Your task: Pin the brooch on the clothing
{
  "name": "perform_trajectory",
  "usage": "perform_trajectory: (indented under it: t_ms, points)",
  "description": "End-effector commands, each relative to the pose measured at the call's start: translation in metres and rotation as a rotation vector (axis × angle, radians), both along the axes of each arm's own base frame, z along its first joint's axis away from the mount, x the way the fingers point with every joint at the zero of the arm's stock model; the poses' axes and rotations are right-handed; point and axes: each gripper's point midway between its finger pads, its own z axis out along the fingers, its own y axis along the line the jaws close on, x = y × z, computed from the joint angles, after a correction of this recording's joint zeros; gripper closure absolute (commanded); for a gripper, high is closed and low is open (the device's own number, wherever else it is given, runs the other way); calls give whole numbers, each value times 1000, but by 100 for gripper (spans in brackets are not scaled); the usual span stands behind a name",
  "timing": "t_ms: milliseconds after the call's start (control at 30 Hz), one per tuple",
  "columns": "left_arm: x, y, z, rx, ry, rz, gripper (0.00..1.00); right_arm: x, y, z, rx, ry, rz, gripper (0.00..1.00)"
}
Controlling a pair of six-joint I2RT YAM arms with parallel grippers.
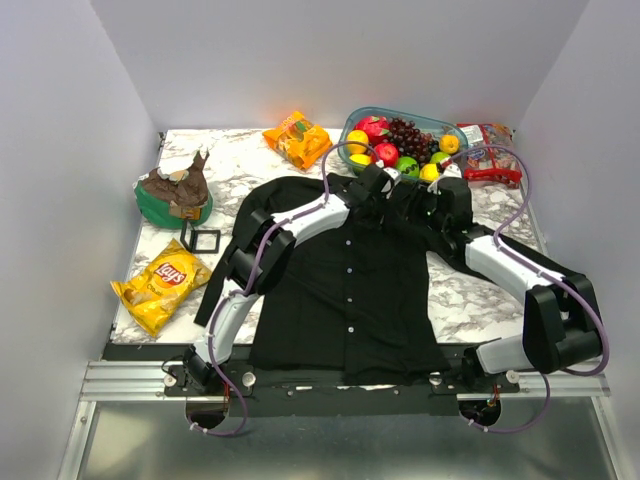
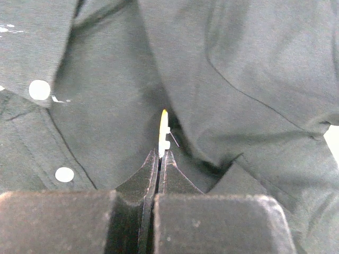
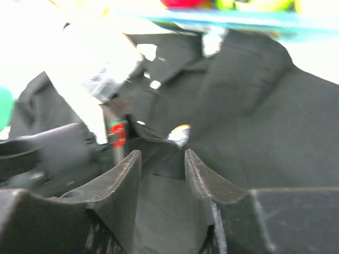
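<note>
The brooch (image 2: 163, 131) shows edge-on in your left wrist view. It is a thin pale sliver with a yellowish rim, its long axis running straight up the frame. The left gripper (image 2: 160, 157) is clenched on its lower edge, fingertips pressed together. A fine prong slants off the disc's right side. The disc sits over the front of the clothing (image 2: 238, 79), beside a deep fold below the collar. You cannot tell whether the prong touches the fabric. Two white buttons (image 2: 39, 90) lie to the left on the placket. In your right wrist view, which is smeared, the disc is only a small pale patch just beyond the right gripper (image 3: 161, 169). That gripper's jaws stand apart, with only black cloth showing between them. From the top camera both grippers meet at the collar end of the shirt, near the fruit tub (image 1: 415, 113). There the brooch is too small to make out.
</note>
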Motion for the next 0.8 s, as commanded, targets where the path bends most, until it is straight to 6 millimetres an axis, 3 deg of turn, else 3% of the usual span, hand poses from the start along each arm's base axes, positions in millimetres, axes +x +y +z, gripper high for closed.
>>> perform_trajectory:
  t_ms: [0,100,167,200,367,567,767]
  points:
    - [1,1,4,66,-39,19,100,-11,-27,-31,-83,107,-110,48]
    - [2,3,3,108,-63,30,100,-22,-38,-29,-82,104,-171,47]
    - [1,2,1,129,-75,28,100,-35,-49,-39,-88,118,-213,47]
    - [3,3,3,142,-85,32,100,-39,-51,-31,-77,94,-227,46]
    - [1,1,-7,206,-95,24,100,-59,-65,-28,-82,49,-267,46]
    - [4,3,-11,304,-129,22,100,-72,-70,-8,-76,-13,-263,45]
    - [2,-6,-7,317,-156,6,100,-80,-77,-2,-84,-41,-275,45]
